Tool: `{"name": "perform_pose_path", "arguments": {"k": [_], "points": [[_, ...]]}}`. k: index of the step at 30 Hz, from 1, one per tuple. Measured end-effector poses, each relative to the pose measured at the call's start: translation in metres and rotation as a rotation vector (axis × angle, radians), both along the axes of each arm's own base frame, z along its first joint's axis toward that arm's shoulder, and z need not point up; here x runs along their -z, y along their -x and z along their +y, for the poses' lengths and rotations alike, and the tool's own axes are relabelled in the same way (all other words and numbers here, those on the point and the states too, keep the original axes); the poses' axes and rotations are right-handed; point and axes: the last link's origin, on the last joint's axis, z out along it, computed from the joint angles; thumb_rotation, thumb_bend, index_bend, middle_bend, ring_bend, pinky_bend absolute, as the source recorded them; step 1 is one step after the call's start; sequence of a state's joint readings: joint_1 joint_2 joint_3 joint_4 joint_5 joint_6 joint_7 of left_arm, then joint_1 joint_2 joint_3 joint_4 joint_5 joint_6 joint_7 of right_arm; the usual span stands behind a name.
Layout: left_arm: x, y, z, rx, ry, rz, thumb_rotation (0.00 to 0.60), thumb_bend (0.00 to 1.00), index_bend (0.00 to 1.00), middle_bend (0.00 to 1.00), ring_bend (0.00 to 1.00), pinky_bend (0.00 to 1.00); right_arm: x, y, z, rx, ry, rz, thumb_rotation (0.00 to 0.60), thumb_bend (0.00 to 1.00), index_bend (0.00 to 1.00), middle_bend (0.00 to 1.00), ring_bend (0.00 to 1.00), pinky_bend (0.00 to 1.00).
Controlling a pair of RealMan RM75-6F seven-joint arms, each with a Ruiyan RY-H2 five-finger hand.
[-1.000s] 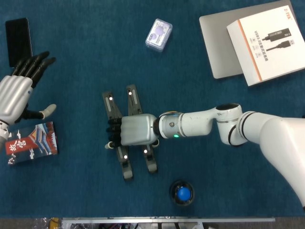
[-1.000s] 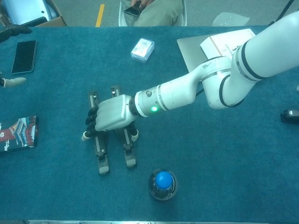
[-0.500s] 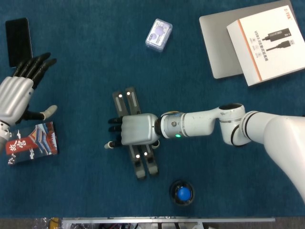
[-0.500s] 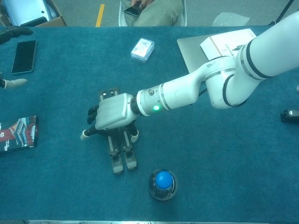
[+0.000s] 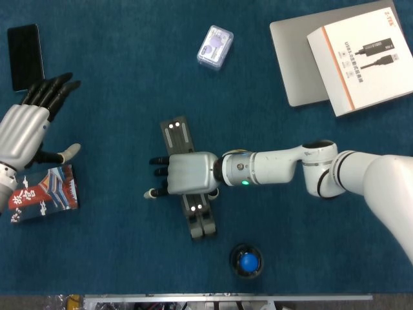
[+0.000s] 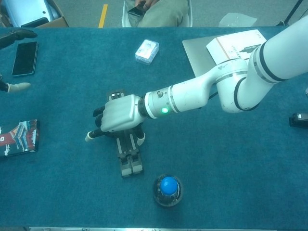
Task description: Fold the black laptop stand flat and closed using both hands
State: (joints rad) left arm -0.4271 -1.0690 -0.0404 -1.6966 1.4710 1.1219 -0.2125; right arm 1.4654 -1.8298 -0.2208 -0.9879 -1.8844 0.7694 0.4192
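Note:
The black laptop stand (image 5: 177, 136) lies on the blue table with its two arms side by side, touching along their length; in the chest view the stand (image 6: 129, 159) shows the same. My right hand (image 5: 184, 173) rests palm down across its middle and hides that part. The fingers point left past the stand and are spread, gripping nothing. The chest view shows this right hand (image 6: 118, 114) flat on the stand. At the far left, well away from the stand, my left hand (image 5: 26, 126) hovers with fingers apart and empty; in the chest view only its fingertips (image 6: 17, 33) show.
A phone (image 5: 26, 55) and a booklet (image 5: 42, 194) lie near the left hand. A dark bottle with a blue cap (image 5: 247, 261) sits just right of the stand's near end. A small clear box (image 5: 215, 46), a laptop (image 5: 297, 64) and a white carton (image 5: 361, 55) are at the back.
The right hand has slid right, pushing the left arm of the stand against the right one. The stand's gap has closed. The left hand barely moved.

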Motion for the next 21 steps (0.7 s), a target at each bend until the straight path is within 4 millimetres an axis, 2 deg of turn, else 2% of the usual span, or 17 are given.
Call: {"name": "perform_pose_path", "arguments": {"k": [2, 4, 8, 15, 21], "points": [[-0.001, -0.001, 0.001, 0.003, -0.002, 0.003, 0.600, 0.25, 0.00, 0.00, 0.00, 0.00, -0.001, 0.001, 0.000, 0.008, -0.001, 0.002, 0.600, 0.00, 0.00, 0.24, 0.04, 0.02], [-0.001, -0.001, 0.001, 0.004, -0.002, 0.006, 0.600, 0.25, 0.00, 0.00, 0.00, 0.00, -0.004, 0.003, -0.001, 0.014, 0.004, 0.003, 0.600, 0.00, 0.00, 0.13, 0.00, 0.02], [0.000, -0.001, 0.002, 0.007, 0.002, 0.017, 0.600, 0.25, 0.00, 0.00, 0.00, 0.00, -0.011, 0.007, -0.004, 0.036, 0.025, -0.007, 0.600, 0.00, 0.00, 0.02, 0.00, 0.02], [0.001, 0.002, 0.002, 0.019, -0.007, 0.043, 0.600, 0.25, 0.00, 0.00, 0.00, 0.00, -0.040, 0.022, -0.016, 0.151, 0.120, -0.065, 0.600, 0.00, 0.00, 0.00, 0.00, 0.02], [0.002, 0.006, 0.007, 0.033, -0.061, 0.077, 0.600, 0.25, 0.00, 0.00, 0.00, 0.00, -0.087, 0.052, -0.028, 0.334, 0.289, -0.129, 0.600, 0.03, 0.00, 0.02, 0.00, 0.02]]}}
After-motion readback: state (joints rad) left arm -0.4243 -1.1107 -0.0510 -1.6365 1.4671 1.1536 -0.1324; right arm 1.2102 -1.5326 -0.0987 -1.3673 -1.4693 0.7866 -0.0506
